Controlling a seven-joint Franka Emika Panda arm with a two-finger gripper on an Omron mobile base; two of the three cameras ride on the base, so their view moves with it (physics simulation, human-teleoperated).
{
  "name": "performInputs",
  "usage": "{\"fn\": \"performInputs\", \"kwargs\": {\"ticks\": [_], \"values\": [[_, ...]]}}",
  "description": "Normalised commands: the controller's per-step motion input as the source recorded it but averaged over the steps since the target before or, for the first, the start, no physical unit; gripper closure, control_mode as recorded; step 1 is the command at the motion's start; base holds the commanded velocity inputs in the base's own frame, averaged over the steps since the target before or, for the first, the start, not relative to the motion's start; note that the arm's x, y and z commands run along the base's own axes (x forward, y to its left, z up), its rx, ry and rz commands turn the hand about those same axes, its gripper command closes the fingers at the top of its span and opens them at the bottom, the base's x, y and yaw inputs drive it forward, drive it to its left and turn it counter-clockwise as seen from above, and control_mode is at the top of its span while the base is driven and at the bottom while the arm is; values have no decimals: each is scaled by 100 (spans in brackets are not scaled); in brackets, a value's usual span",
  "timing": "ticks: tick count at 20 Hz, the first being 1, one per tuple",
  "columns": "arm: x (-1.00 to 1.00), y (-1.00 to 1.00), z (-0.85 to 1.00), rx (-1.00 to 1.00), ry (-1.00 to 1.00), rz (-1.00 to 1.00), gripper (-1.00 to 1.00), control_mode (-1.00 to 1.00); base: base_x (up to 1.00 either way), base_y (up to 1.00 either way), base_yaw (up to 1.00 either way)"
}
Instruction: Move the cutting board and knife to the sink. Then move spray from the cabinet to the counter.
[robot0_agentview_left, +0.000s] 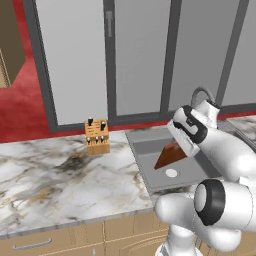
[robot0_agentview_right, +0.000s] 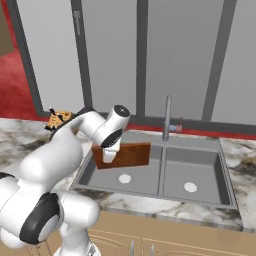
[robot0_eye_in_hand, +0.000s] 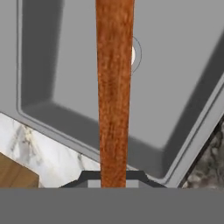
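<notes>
At the far left of the left base view, the long white-grey marble bench (robot0_agentview_left: 50, 175) with brown and dark veining runs across the frame, and a small light-wood knife block (robot0_agentview_left: 97, 136) with dark handles stands upright on it near the back edge, well apart from the robot. To the right of the block, the grey steel double-basin sink (robot0_agentview_left: 142, 165) is set into the bench. Over its left basin the flat rectangular reddish-brown wooden cutting board (robot0_agentview_left: 170, 156) hangs on edge, tilted, its lower part down inside the basin above the round drain.

From the right base view, the same board (robot0_agentview_right: 127, 155) stands as a broad upright panel in the left basin, beside the divider between the two basins. The claw (robot0_agentview_right: 109, 156) comes down onto the board's left end from the white arm. Farther right, the tall grey faucet (robot0_agentview_right: 167, 117) rises behind the sink's rear rim, and the right basin (robot0_agentview_right: 192, 175) lies beyond it with its own round drain.

Through the hand view, the board (robot0_eye_in_hand: 114, 87) runs as a narrow wooden strip straight up from between the two dark finger tips, which are clamped on its edge. The basin floor and rim of the sink (robot0_eye_in_hand: 65, 127) lie beneath it, with marble bench (robot0_eye_in_hand: 43, 148) at the lower left.
</notes>
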Motion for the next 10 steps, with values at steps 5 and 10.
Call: {"fn": "performInputs", "kwargs": {"ticks": [5, 10], "values": [[30, 3, -43, -1, -1, -2, 100, -100, 0, 0, 0], [28, 14, -48, 1, -2, 0, 100, -100, 0, 0, 0]]}}
